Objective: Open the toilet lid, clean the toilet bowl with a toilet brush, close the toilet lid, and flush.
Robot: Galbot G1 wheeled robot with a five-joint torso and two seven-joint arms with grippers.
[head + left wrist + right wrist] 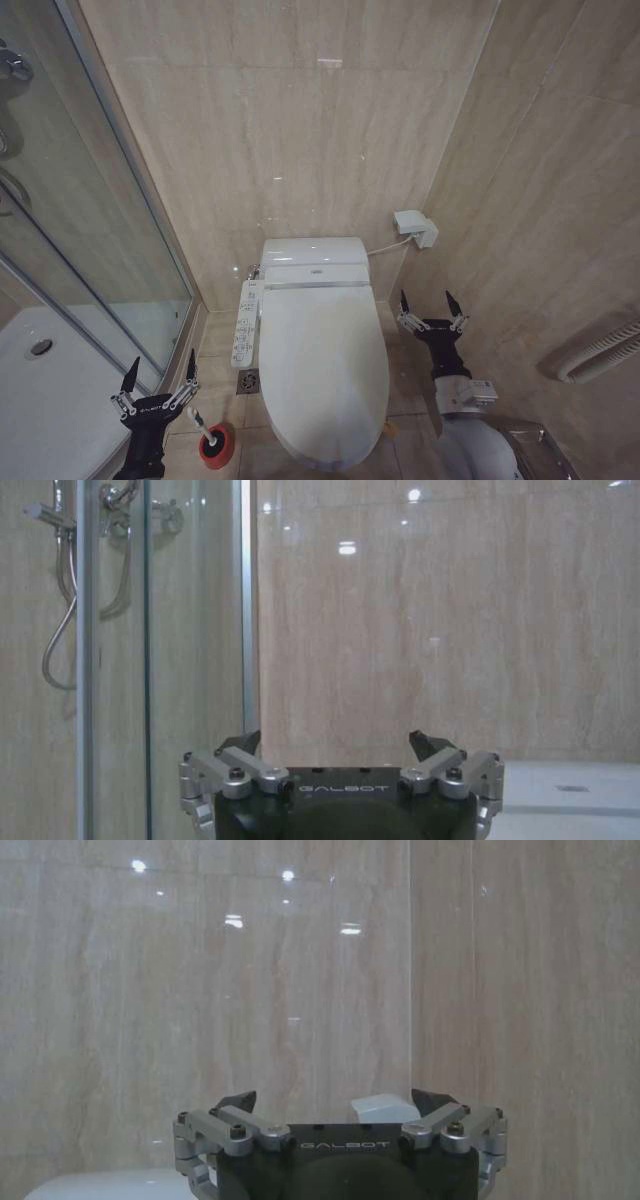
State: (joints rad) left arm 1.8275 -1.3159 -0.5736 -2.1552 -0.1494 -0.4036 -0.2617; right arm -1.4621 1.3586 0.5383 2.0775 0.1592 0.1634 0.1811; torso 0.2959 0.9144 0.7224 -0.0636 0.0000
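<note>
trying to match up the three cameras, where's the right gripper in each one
Head view: the right gripper hangs open beside the closed toilet lid, on the robot's right.
Left wrist view: not in it; the gripper there is the left gripper, open, by the shower glass.
Right wrist view: its own fingers frame the white wall box.
Shared landmark: the white wall box, seen in head and right wrist views.
</note>
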